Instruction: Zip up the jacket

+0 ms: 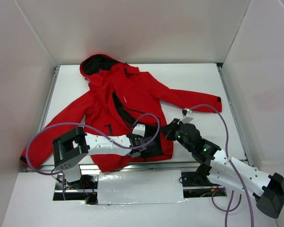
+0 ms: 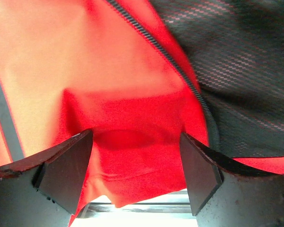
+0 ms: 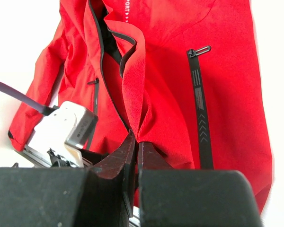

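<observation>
Right gripper [image 3: 135, 142] pinched shut on a raised fold of the jacket [image 3: 165, 56] at its bottom hem; left gripper [image 2: 137, 156] spread wide, red hem cloth lying between its open jaws but unclamped, front zipper [image 2: 180, 72] teeth and dark lining [image 2: 246, 71] just beside. Jacket lies front-up on the counter [image 1: 199, 80], hood [image 1: 97, 64] at the far end, front open. Judged a thin, soft, likely slick shell that buckles when pushed. Best held taut at the hem close beside the teeth, the slider's pull taken separately — slider not seen here.
</observation>
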